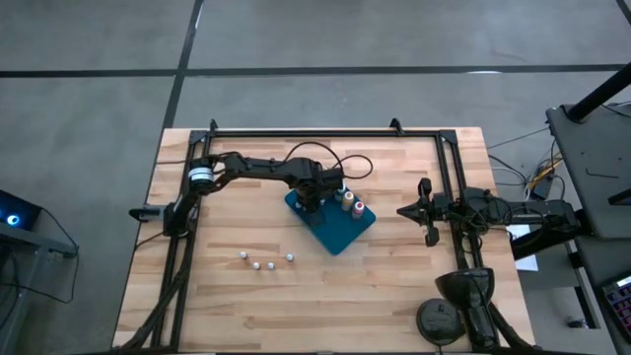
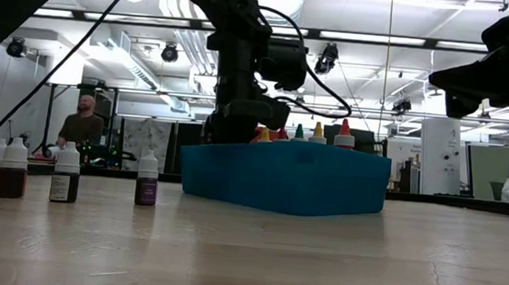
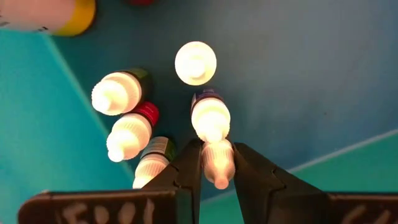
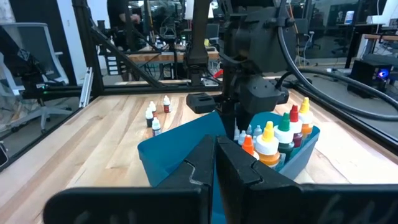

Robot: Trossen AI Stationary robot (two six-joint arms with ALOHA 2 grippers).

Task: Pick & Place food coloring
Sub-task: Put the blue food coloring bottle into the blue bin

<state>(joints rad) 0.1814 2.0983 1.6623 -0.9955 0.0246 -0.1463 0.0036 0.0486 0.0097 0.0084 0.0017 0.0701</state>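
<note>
Small white-topped food coloring bottles (image 3: pixel 195 62) stand close together in one corner of the blue tray (image 1: pixel 340 235). My left gripper (image 3: pixel 217 149) points down into that corner and is shut on one more of these small bottles (image 3: pixel 217 163). Taller bottles with coloured tops (image 1: pixel 351 203) stand at the tray's far right side. Several small bottles (image 1: pixel 262 262) stand on the wood to the tray's near left. My right gripper (image 1: pixel 404 210) waits shut at the table's right, level, touching nothing. My left gripper pinches a small white-topped bottle by the two sides of its cap (image 3: pixel 219 155) between its two fingers (image 3: pixel 186 171). The fingers come from above, pointing down. The bottle stands upright in the hold; the tray wall and the fingers hide whether its base rests on the tray floor.
The tray lies turned at an angle near the table's middle (image 2: pixel 284 174). A black frame of rails (image 1: pixel 325 132) runs along the far edge and both sides. A round black stand (image 1: pixel 439 320) sits at the near right corner. Bare wood lies along the near edge.
</note>
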